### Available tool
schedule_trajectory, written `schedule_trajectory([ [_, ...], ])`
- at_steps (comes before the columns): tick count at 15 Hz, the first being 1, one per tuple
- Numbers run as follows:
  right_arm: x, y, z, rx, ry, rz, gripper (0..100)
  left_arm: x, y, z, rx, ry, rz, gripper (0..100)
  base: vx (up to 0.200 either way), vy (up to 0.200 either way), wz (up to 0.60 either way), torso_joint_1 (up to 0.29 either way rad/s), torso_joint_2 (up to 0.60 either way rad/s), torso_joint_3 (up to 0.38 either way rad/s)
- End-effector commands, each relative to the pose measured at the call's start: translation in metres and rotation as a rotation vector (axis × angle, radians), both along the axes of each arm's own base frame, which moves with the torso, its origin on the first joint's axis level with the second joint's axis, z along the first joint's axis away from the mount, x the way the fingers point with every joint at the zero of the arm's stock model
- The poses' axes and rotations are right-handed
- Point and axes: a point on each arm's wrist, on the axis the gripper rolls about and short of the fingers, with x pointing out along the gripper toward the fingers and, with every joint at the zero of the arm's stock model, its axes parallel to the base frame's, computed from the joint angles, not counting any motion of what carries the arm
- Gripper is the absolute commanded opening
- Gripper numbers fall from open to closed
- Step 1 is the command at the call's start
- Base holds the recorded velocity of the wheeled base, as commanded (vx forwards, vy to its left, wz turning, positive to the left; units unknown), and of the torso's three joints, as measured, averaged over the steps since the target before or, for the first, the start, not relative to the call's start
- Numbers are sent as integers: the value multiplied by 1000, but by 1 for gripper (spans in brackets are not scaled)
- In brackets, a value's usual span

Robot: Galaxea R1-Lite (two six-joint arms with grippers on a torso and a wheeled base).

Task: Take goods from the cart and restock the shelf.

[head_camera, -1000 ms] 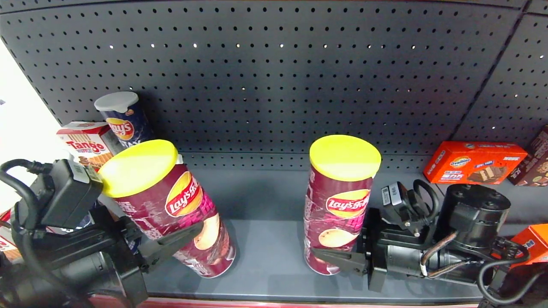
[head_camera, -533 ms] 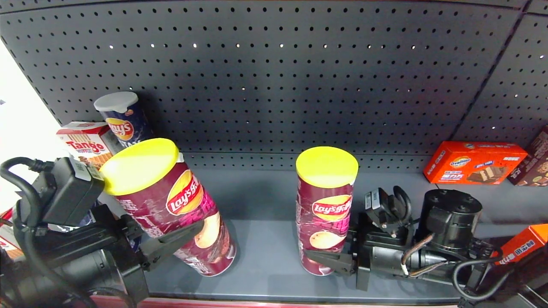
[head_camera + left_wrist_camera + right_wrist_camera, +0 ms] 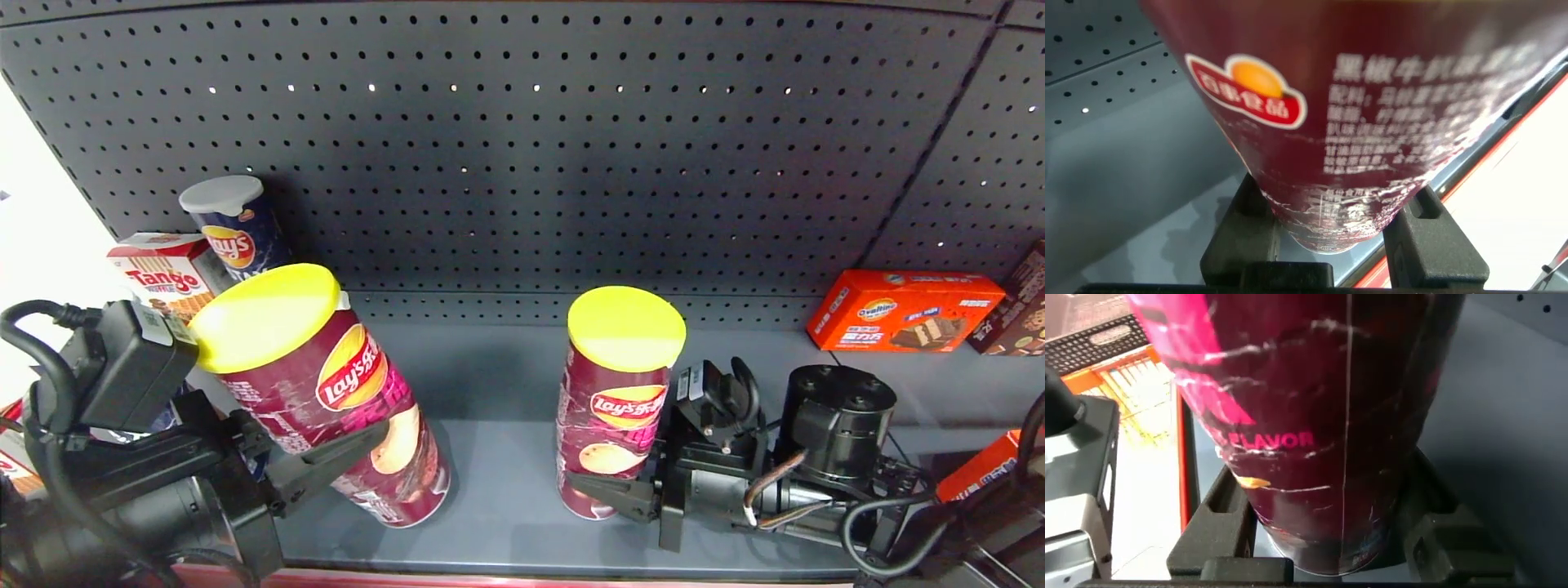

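Two maroon chip cans with yellow lids are at the dark grey shelf. The left can leans, lid towards the left, and my left gripper is shut on its lower half. The left wrist view has this can between both fingers. The right can stands upright mid-shelf, its base at or just above the shelf floor. My right gripper is shut on its lower part from the right. In the right wrist view the same can sits between the pads.
A blue can with a grey lid and a wafer box stand at the back left. An orange box and a brown box lie at the back right. The pegboard wall closes the back.
My right gripper has carried its can leftwards and lower, deeper onto the shelf. The left arm and its tilted can have hardly moved.
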Motion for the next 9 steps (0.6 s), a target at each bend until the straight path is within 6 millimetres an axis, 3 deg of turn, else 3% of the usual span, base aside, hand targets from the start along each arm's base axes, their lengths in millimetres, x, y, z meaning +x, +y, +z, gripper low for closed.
schedule_trajectory([
  [1, -4, 2, -1, -7, 6, 10, 0, 0, 0, 0, 1, 1, 0, 0, 0, 0, 0, 0, 0, 0],
  [2, -5, 2, -1, -3, -2, 10, 100, 0, 0, 0, 0, -1, 0, 0, 0, 0, 0, 0, 0, 0],
  [5, -12, -3, 5, 9, -21, -14, 100, -1, 0, -2, 3, 5, 0, 0, 0, 0, 0, 0, 0, 0],
  [8, -32, -25, 19, 26, -42, -33, 100, -1, 0, -3, 6, 10, -2, 0, 0, 0, 0, 0, 0, 0],
  [9, -42, -40, 26, 37, -57, -59, 100, -1, 0, -2, 4, 8, -2, 0, 0, 0, 0, 0, 0, 0],
])
